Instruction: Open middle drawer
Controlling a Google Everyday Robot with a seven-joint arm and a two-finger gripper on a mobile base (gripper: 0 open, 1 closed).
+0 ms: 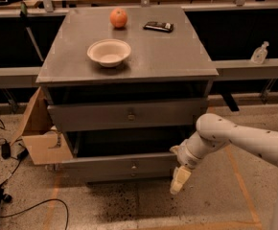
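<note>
We've got the bowl (109,52) on the cabinet top (167,56), the orange (119,18) behind it, and the gripper (177,181) low at the middle drawer (105,167)'s right end.

One bowl (109,52), one orange (119,18), one bottle (259,54). Three drawers: top drawer (93,117), middle drawer (100,168), bottom drawer. One gripper (178,180), by the middle drawer's right end.
</note>
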